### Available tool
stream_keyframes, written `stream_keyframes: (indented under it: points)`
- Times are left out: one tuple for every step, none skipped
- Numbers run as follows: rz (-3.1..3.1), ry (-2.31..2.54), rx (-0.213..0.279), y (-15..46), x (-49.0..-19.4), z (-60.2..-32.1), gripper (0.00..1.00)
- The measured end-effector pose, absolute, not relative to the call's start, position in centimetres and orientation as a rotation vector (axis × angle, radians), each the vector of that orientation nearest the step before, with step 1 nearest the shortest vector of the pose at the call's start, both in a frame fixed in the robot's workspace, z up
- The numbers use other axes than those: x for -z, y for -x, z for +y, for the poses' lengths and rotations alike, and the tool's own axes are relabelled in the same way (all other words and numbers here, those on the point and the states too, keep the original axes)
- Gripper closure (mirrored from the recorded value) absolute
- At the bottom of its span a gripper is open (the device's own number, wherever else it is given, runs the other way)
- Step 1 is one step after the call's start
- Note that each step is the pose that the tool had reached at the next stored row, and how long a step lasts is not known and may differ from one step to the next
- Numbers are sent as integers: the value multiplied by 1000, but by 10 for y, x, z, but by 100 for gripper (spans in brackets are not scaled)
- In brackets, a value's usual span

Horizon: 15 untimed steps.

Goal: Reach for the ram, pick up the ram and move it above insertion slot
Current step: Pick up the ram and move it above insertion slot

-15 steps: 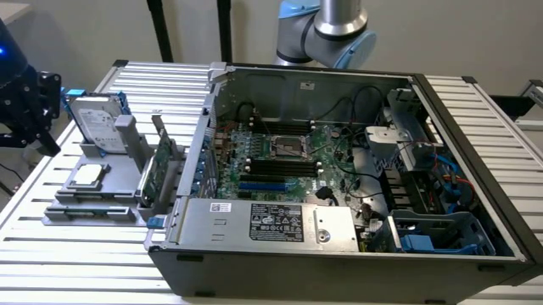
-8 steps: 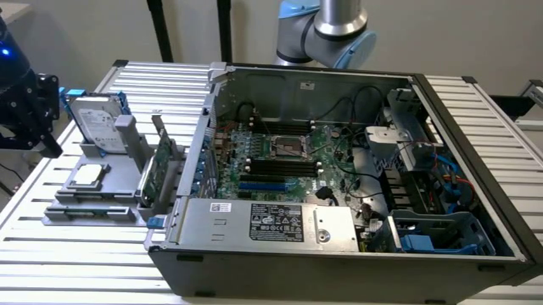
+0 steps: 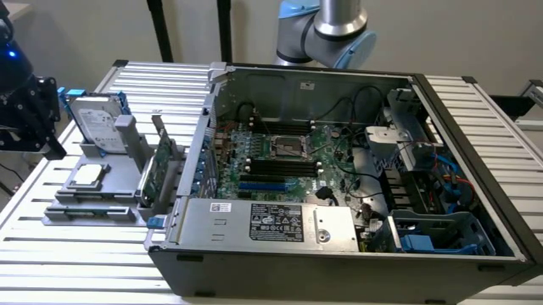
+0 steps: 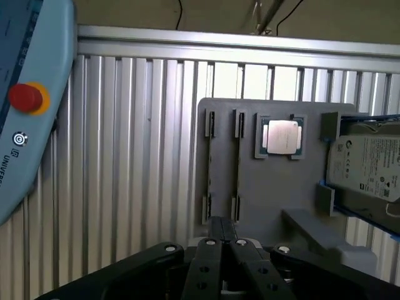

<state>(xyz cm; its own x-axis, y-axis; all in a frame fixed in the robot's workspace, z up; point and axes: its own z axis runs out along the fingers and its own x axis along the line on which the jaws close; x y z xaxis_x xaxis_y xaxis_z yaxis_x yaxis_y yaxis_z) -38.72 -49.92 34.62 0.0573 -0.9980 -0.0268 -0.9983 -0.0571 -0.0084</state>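
My gripper (image 4: 225, 240) is shut, its two black fingers pressed together with nothing between them. It hangs high over the edge of the grey holder (image 4: 275, 187) on the slatted table. Two thin dark lines (image 4: 238, 165) run between small clips on that holder; I cannot tell whether either is the ram. In the exterior view the open computer case (image 3: 339, 254) shows its motherboard, and the insertion slot (image 3: 280, 166) is one of several parallel black sockets beside the silver processor socket (image 3: 293, 147).
The holder (image 3: 89, 213) also carries a processor chip (image 4: 281, 136), a silver hard drive (image 4: 367, 165) with blue rails, and a green expansion card (image 3: 152, 171). A teach pendant with a red button (image 4: 26, 98) lies nearby. My black gripper hangs at the exterior view's left.
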Motion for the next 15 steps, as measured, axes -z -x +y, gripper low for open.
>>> stream_keyframes:
  points:
    - [2131, 2274, -21, 387, -346, -499, 89]
    - [2127, 2278, -21, 387, -346, -499, 89]
    - [2127, 2278, -22, 387, -346, -499, 89]
    - [2126, 2278, -22, 387, -346, -499, 88]
    - [2126, 2278, -22, 387, -346, -499, 82]
    - [2127, 2278, -23, 387, -346, -499, 82]
    - [2127, 2279, -24, 387, -345, -499, 76]
    - [2128, 2279, -25, 387, -345, -499, 70]
    - [2128, 2280, -26, 387, -343, -499, 70]
    - [2128, 2280, -26, 387, -342, -499, 64]
    - [2128, 2280, -26, 387, -340, -499, 64]
    - [2128, 2280, -26, 387, -338, -499, 64]
    - [2128, 2280, -26, 388, -336, -499, 64]
    - [2128, 2280, -26, 388, -334, -499, 64]
    - [2128, 2280, -26, 388, -332, -499, 64]
